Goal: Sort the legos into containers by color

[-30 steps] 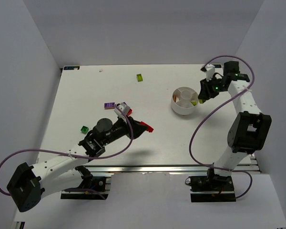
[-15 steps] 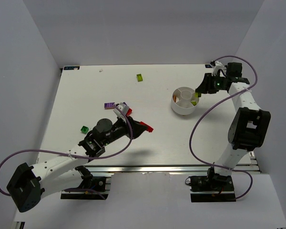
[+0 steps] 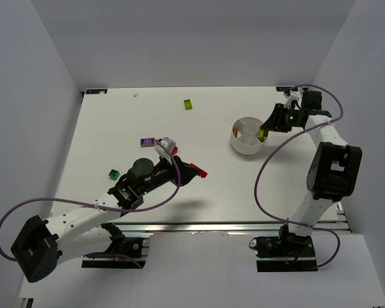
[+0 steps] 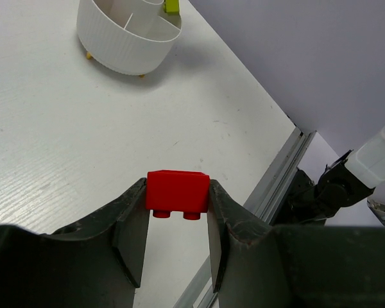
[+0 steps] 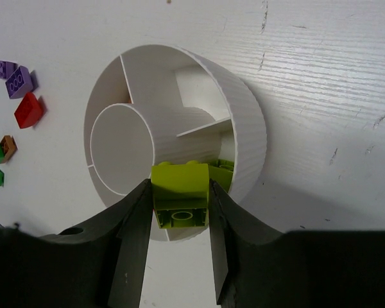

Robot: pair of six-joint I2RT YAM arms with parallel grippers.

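Observation:
My left gripper (image 3: 195,170) (image 4: 178,200) is shut on a red lego (image 4: 178,191), held well above the table. The white divided bowl (image 3: 244,147) (image 4: 123,45) (image 5: 245,138) stands at the right. My right gripper (image 3: 264,133) (image 5: 179,200) is shut on a yellow-green lego (image 5: 179,190), tilted over the bowl's right-hand rim. Another yellow-green lego (image 5: 222,173) lies in the compartment below it. The central cup (image 5: 120,149) shows nothing inside.
Loose legos lie on the table: a yellow-green one (image 3: 188,104) at the back, a purple one (image 3: 147,141), a red one (image 3: 173,151) by my left wrist, and a green one (image 3: 113,174). The right wrist view also shows an orange one (image 5: 9,146).
My right wrist has turned while the yellow-green lego stays over the bowl's right rim. The left arm with the red lego has barely moved.

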